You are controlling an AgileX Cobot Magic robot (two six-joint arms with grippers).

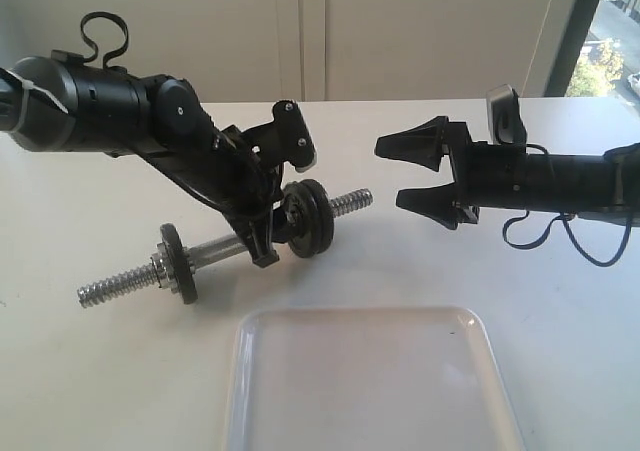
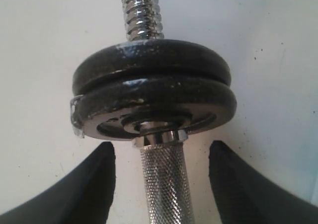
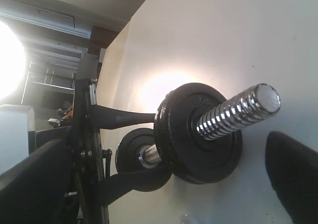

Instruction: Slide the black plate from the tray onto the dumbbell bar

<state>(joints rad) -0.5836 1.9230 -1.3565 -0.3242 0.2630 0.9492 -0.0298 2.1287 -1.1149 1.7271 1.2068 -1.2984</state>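
The dumbbell bar [image 1: 215, 248] lies on the white table, sloping up to the right. Two black discs sit side by side near its right threaded end. The outer one is the black plate [image 1: 318, 216] [image 2: 149, 60] [image 3: 218, 154], pressed against the inner disc [image 2: 154, 100]. A third disc [image 1: 172, 261] sits near the left end. My left gripper [image 1: 285, 211] [image 2: 161, 152] is open, its fingers standing either side of the knurled bar [image 2: 164, 184] without touching it. My right gripper [image 1: 405, 171] is open and holds nothing, a short way off the bar's right tip [image 3: 233, 114]. The white tray [image 1: 360, 381] holds nothing.
The tray lies at the table's front edge, below the bar. A window frame [image 1: 570, 31] runs down the back right, behind the right arm. A cable loops under the right arm [image 1: 540, 236].
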